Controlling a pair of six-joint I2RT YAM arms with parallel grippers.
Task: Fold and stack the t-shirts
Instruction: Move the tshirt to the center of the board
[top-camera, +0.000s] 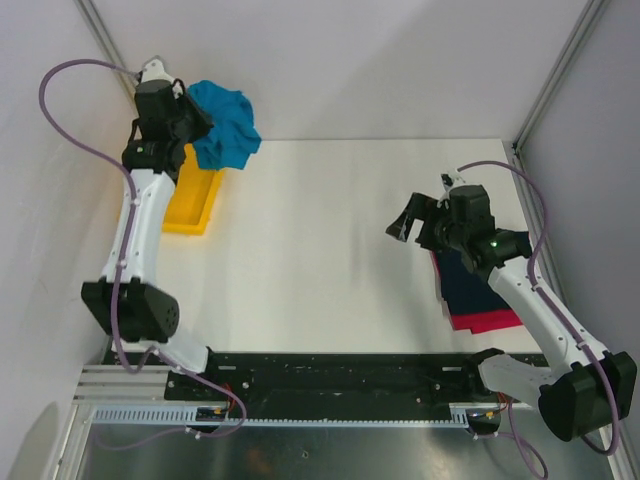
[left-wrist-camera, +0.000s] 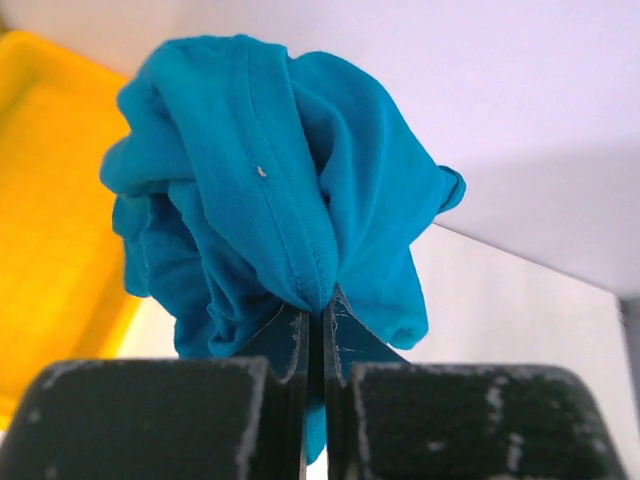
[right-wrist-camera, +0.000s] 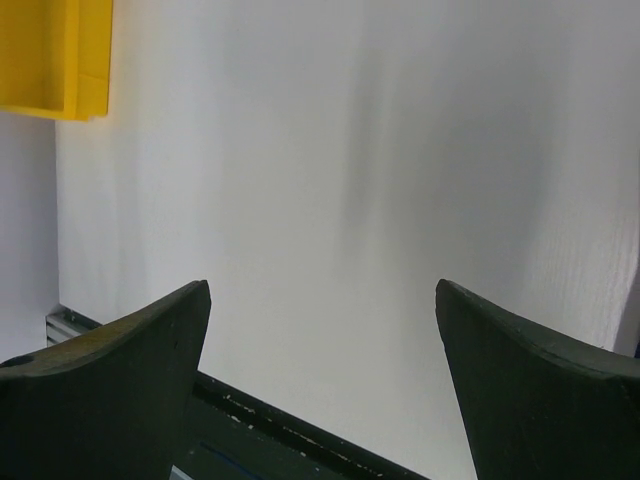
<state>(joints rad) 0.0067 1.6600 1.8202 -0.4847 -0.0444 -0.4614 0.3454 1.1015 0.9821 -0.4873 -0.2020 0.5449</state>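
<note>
- Left jaws clench the bunched teal t-shirt (left-wrist-camera: 270, 180) beside the yellow tray (top-camera: 195, 200), far left; a thin pinch could slip, dropping it.
- Right jaws gape empty over the worktop (top-camera: 330, 250).

The left arm (top-camera: 132, 228) and right arm (top-camera: 535, 300) match, with white shells on the long links and black housings at the joints. A lilac cable (top-camera: 43, 100) trails along each, and a small green light (top-camera: 493, 241) glows on each wrist. The left claw (left-wrist-camera: 320, 310) has flat black fingers flecked with pale scuffs. The right claw (right-wrist-camera: 320, 290) shows broad, matte, wedge-shaped ones. Both bases sit on a black rail (top-camera: 340, 375) at six o'clock.
</note>
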